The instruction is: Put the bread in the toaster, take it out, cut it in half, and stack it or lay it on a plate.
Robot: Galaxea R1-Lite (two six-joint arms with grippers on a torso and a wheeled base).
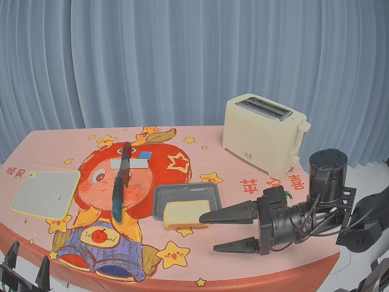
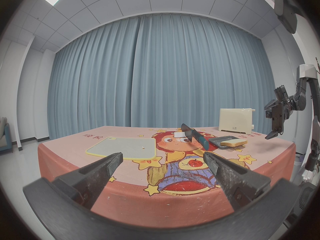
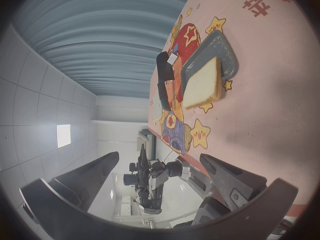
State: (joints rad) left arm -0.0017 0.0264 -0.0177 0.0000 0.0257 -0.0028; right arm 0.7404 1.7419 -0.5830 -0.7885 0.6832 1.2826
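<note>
Pink cloth covers the table [image 1: 48, 151]. One left end effector [image 1: 27, 264] sits off its near edge, spread and empty. Next come one grey cutting board [image 1: 44, 193], one teal-handled knife [image 1: 120, 183] and one grey tray [image 1: 182, 191]. One bread slice [image 1: 185, 213] overhangs the tray's near rim. One right end effector [image 1: 207, 235] is spread beside the bread, and one cream toaster [image 1: 261, 136] stands behind.

Right claw [image 1: 207, 234] hovers spread just beside the bread [image 1: 186, 213], which overhangs the grey tray [image 1: 182, 190]
</note>
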